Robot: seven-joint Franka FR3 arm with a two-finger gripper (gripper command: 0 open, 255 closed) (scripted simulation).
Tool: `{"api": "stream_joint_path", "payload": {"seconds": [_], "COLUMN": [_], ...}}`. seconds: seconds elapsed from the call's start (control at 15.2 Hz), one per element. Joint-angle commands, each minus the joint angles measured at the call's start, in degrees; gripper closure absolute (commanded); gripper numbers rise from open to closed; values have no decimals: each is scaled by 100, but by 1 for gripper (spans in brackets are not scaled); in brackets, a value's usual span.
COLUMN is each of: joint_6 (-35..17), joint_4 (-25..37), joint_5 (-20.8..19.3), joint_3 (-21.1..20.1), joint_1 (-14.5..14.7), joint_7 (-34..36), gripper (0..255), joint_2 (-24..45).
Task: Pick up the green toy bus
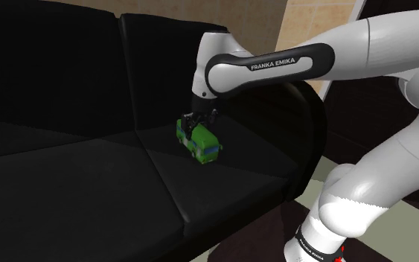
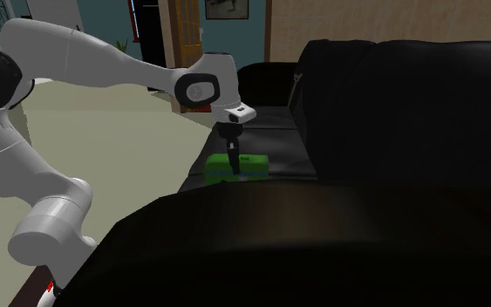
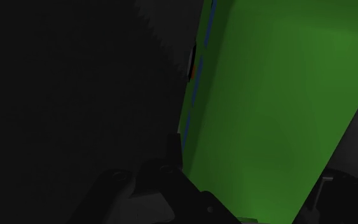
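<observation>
- The green toy bus (image 1: 200, 142) sits on the black sofa (image 1: 88, 186) seat, at the middle of the shoulder view, near the armrest.
- The gripper (image 1: 199, 119) is down over the bus. I cannot tell whether it is pinching the bus or only straddling it.
- The bus is probably light, stiff plastic with slick sides.
- The best hold looks to be across the flat long sides, mid-body, clear of the wheels.

There is one green toy bus (image 1: 199, 141) on one black sofa (image 1: 66, 179), and one gripper (image 1: 198, 123) above this sofa's seat.
</observation>
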State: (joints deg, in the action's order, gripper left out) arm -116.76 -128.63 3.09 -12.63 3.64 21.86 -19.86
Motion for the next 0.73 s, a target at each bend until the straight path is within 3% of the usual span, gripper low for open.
{"api": "stream_joint_path", "payload": {"seconds": [0.0, 0.66], "joint_6": [151, 782], "joint_4": [125, 723], "joint_5": [3, -9], "joint_3": [1, 33], "joint_1": [4, -9], "joint_7": [7, -3], "gripper": [255, 255], "joint_2": [-34, -67]}}
